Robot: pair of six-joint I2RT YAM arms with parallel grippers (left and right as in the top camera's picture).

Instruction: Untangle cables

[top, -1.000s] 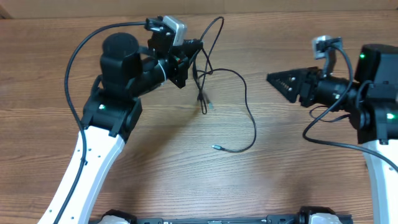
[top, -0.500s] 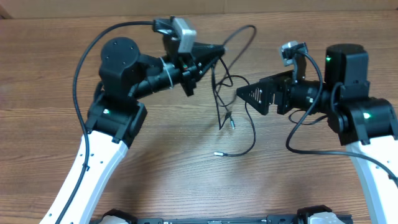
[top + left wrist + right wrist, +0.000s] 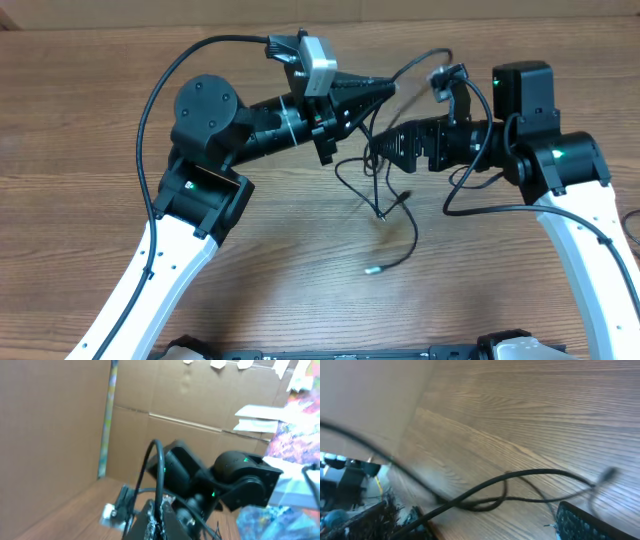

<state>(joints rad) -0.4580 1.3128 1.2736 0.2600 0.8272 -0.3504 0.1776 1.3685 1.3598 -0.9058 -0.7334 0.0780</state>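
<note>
Wood bench (image 3: 100, 100) under both arms, cardboard walls behind.

Left jaws (image 3: 388, 90) are clamped on the cables (image 3: 530, 472) and hold the bunch up off the bench at the far middle. Right jaws (image 3: 378, 152) are spread wide, just beside the hanging strands and gripping nothing. In the right wrist view the strands run across between my fingers.

Progress looks early to mid, not done. Strands cross and twist into a small loop below the left jaws. I can't count how many cords are in there.

One tail looks free, and its plug end (image 3: 372, 267) lies on the bench near the front.

Long axis runs from the left jaws at the far side, down and toward the near edge. A slack loop arcs up past the jaws. The free plug end points toward my left side.

What's left, I reckon: get the right jaws on one strand and pull it clear of the crossing.
</note>
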